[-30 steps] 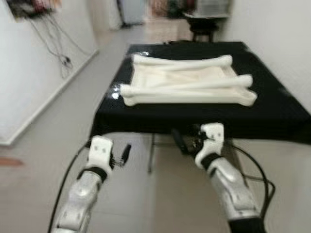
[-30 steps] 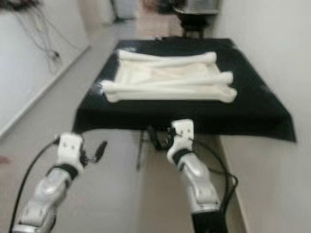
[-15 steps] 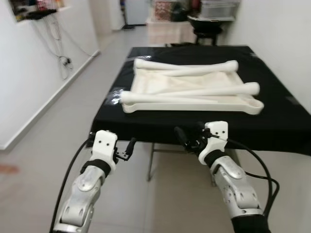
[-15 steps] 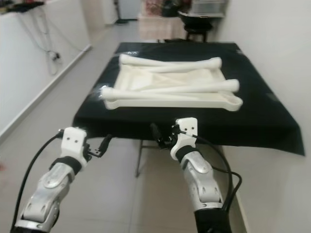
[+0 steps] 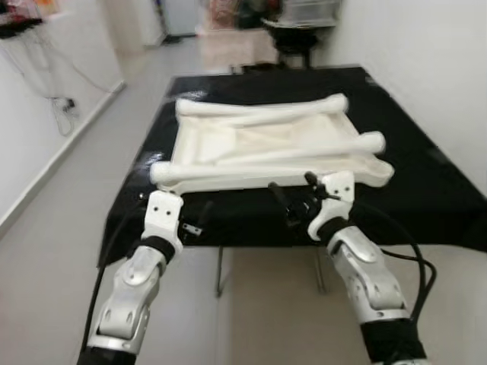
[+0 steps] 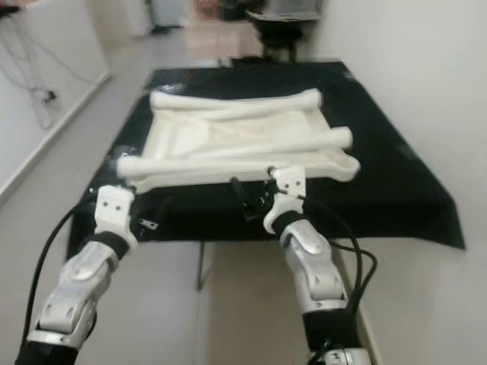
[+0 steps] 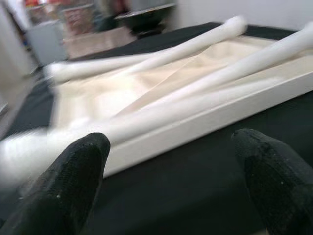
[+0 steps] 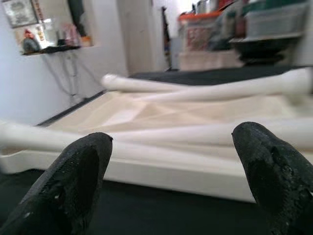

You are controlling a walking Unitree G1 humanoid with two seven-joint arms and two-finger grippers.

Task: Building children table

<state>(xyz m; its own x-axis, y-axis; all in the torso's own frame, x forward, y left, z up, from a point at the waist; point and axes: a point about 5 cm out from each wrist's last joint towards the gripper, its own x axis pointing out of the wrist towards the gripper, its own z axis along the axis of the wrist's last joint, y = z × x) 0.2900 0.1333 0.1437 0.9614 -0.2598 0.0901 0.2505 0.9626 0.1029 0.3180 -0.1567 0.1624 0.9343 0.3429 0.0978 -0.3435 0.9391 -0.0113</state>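
At the near edge of the table we hold our left gripper [image 5: 199, 220], its two black fingers [image 7: 68, 181] spread wide with nothing between them, just short of the white tabletop [image 5: 259, 144]. Our right gripper [image 5: 293, 199] hangs beside it at the same edge, fingers [image 8: 73, 181] likewise parted and empty, close to the near rim of that tabletop. We see the tabletop lying upside down like a shallow tray on the black cloth [image 5: 426, 205] that covers the table. Across it rest the white legs: one leg [image 5: 228, 171] lies along the near rim, its rounded end jutting past the left corner; a second [image 5: 319, 150] runs slantwise to the right side, and a third [image 5: 262, 109] lies along the far rim. Beyond the cloth, a pale tiled floor [image 5: 53, 228] stretches on our left, cables [image 5: 57, 103] hang down the left wall, and a dark stool [image 5: 293, 34] stands behind the table.
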